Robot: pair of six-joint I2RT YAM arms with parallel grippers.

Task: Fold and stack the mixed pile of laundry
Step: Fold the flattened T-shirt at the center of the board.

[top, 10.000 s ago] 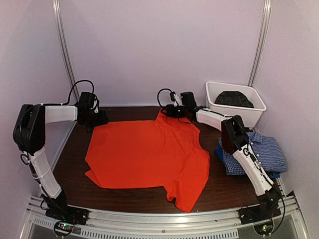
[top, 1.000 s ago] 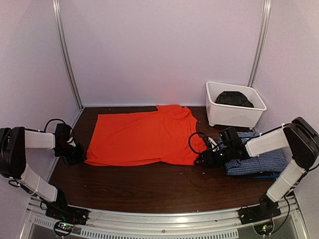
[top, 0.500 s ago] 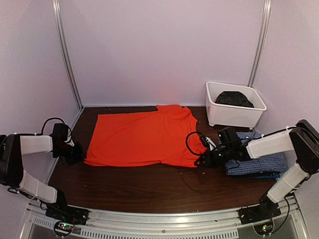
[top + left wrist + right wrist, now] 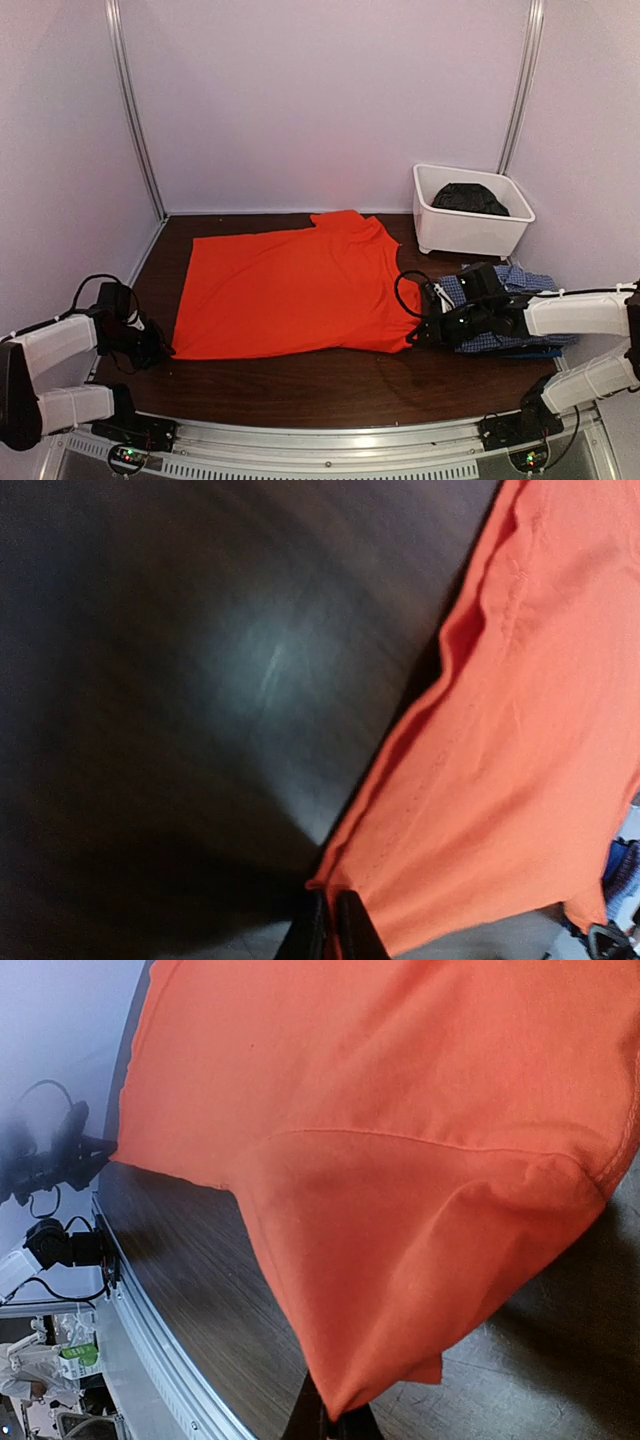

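The bright orange T-shirt lies spread across the middle of the dark table, stretched between both arms. My left gripper pinches its near left corner; in the left wrist view the jaws are shut on the orange hem. My right gripper holds the near right corner; the right wrist view shows the cloth draped from the shut gripper. The blue-and-white check shirt lies folded at the right, under the right arm. A black garment sits in the tub.
The white plastic tub stands at the back right. A blue piece peeks from under the check shirt. Bare dark tabletop runs along the near edge, ending at the metal rail.
Both grippers have drawn toward the near edge, pulling the orange T-shirt's near edge with them. The right gripper closed on the right corner within the last second.
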